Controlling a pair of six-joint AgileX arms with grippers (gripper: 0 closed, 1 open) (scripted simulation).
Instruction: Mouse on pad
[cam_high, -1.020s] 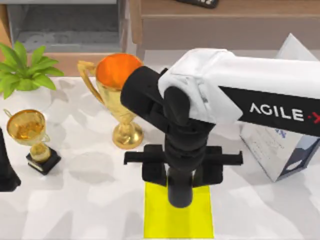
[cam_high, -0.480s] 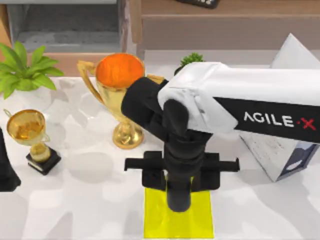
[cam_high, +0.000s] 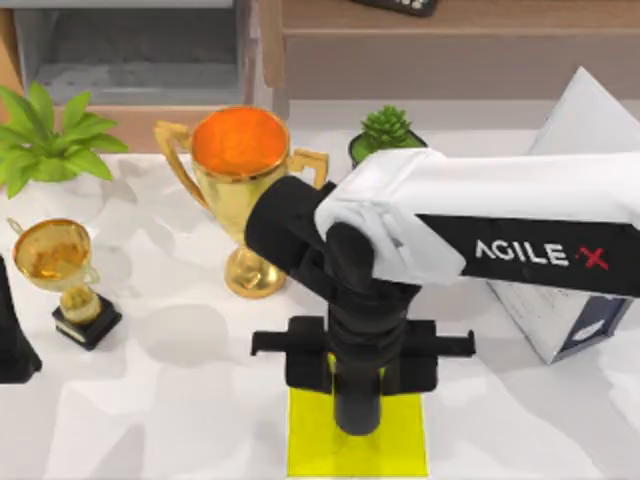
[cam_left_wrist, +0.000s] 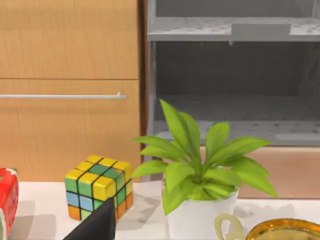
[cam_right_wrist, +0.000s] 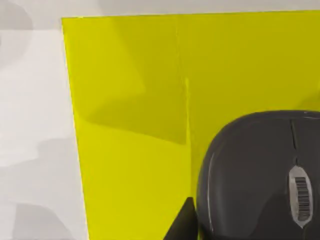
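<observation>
**Right wrist view: mouse held above the pad**

Right wrist view shows the dark mouse (cam_right_wrist: 260, 175) held over the yellow pad (cam_right_wrist: 130, 125). Over the last second the right gripper (cam_high: 357, 405) has come down slightly, uncovering a small plant (cam_high: 385, 130); its fingers still hold the mouse. Placement is not done yet. Left arm parked at the surface's left.

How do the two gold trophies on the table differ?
The big trophy has two side handles and an orange inside; the small trophy stands on a black base and shows a gold inside. The big one stands nearer the table's middle, the small one near its left edge. Both are shiny gold cups, standing upright.
</observation>
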